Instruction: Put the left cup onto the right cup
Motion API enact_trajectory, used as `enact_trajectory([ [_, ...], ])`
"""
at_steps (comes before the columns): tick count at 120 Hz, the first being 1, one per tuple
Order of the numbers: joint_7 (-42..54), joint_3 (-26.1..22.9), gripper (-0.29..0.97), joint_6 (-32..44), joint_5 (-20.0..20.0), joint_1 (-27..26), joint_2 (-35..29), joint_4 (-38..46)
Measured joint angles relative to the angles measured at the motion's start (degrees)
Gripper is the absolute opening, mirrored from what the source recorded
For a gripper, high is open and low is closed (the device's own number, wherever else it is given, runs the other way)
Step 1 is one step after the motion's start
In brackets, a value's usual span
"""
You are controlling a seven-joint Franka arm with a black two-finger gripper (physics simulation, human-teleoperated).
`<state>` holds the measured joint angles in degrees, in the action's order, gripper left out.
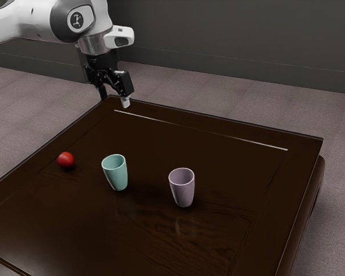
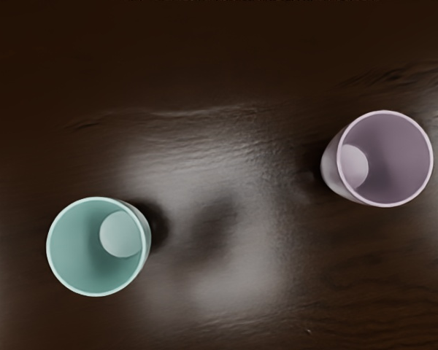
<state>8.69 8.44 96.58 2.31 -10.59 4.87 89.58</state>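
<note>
Beside the red ball [image 1: 65,159], the teal cup [image 1: 115,171] stands upright on the table [image 1: 230,172], well apart from the gripper [image 1: 115,96], its jaws apart, and a clumsy rim pinch could topple it short of the purple cup [image 1: 181,186].

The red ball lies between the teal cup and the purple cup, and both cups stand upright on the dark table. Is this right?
Not quite. In the exterior view the red ball lies on the exterior view's left of the teal cup, apart from it, not between it and the purple cup. Both cups do stand upright on the dark table.
</note>
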Motion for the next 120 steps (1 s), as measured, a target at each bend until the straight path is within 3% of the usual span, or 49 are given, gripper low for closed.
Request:
enact_trajectory([
  [23,0.72,0.16,0.68,0.91,-0.02,0.01,-0.24,1.77],
  [46,-0.14,0.48,0.68,8.0,0.36,0.26,-3.56,18.12],
  [84,-1.42,1.22,0.68,21.02,0.81,1.67,9.02,19.1],
  [120,-2.03,1.54,0.68,27.65,0.96,2.31,17.12,17.41],
])
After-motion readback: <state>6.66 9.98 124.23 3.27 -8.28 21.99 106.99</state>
